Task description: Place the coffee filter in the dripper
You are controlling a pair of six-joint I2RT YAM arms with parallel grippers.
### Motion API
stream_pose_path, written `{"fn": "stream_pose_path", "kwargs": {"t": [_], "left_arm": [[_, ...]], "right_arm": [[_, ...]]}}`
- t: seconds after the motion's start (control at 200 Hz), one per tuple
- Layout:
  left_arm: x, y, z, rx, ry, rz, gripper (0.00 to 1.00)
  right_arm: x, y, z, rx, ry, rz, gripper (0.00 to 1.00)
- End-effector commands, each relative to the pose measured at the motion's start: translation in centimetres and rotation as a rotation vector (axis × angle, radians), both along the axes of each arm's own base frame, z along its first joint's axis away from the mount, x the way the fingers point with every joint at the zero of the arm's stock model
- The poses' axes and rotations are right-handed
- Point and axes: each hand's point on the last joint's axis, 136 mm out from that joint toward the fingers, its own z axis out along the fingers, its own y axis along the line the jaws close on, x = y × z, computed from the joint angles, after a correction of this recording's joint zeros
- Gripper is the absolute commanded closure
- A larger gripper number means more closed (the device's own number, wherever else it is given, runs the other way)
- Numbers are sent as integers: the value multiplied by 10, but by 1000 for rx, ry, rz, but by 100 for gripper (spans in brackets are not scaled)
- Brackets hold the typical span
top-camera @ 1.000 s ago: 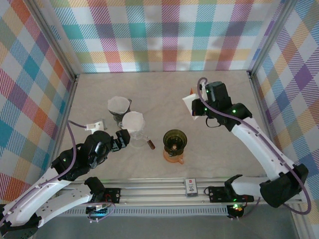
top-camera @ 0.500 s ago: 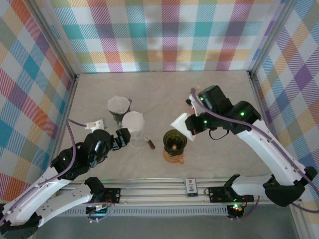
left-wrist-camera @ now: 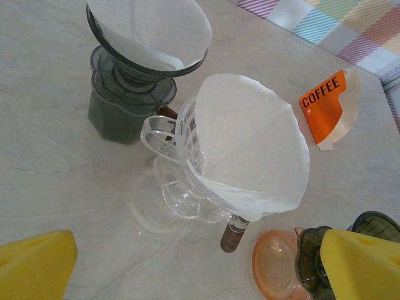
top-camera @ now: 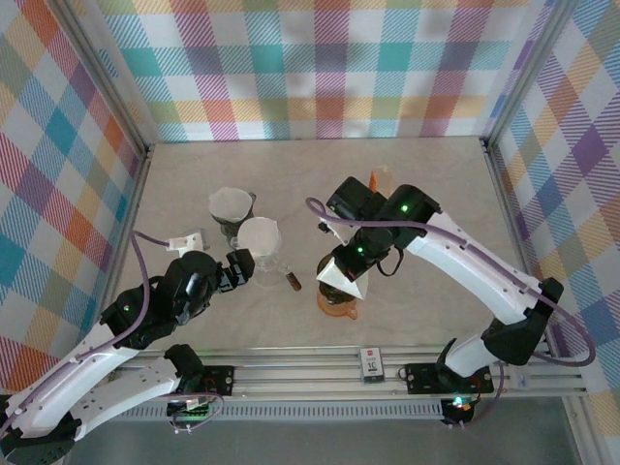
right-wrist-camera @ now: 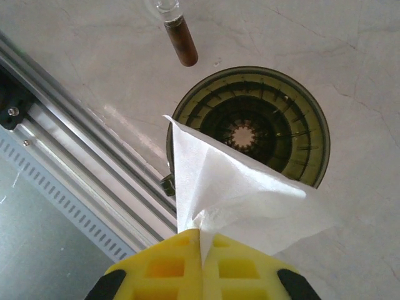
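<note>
Count.
Drippers: 3 — 1 dark dripper (left-wrist-camera: pixel 122 100), 1 clear dripper (left-wrist-camera: pixel 178 181), 1 green dripper (right-wrist-camera: pixel 281 112).
Paper filters: 3 — 1 rear filter (left-wrist-camera: pixel 150 28), 1 middle filter (left-wrist-camera: pixel 250 144), 1 folded filter (right-wrist-camera: pixel 237 194).
COFFEE packet (left-wrist-camera: pixel 328 106): 1.
Orange dish (left-wrist-camera: pixel 272 262): 1.
Grippers: 2, left gripper (left-wrist-camera: pixel 197 265), right gripper (right-wrist-camera: pixel 203 240).

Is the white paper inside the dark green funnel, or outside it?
Outside. The right gripper pinches the coffee filter above the green dripper, whose ribbed inside shows bare.
</note>
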Motion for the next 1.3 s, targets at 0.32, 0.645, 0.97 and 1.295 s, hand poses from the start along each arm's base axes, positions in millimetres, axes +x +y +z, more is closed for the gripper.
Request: {"fn": "stream_pose_path", "kwargs": {"t": [0.32,0.645,0.97,1.295], "left_arm": [[4,0,9,-21,-36,2,0],[4,-2,9,-27,-37,-1,0],[3,-4,8,-28,-31,-13,0],[3,-6,9,-33,-30,-21,0]], "right_arm": [[10,-20,23,-93,-131,4,100],[3,-9,6,-130,-57,70,100],[0,21,-18,-120,9,152,100],[1,32,-52,-97,53,140,100]]}}
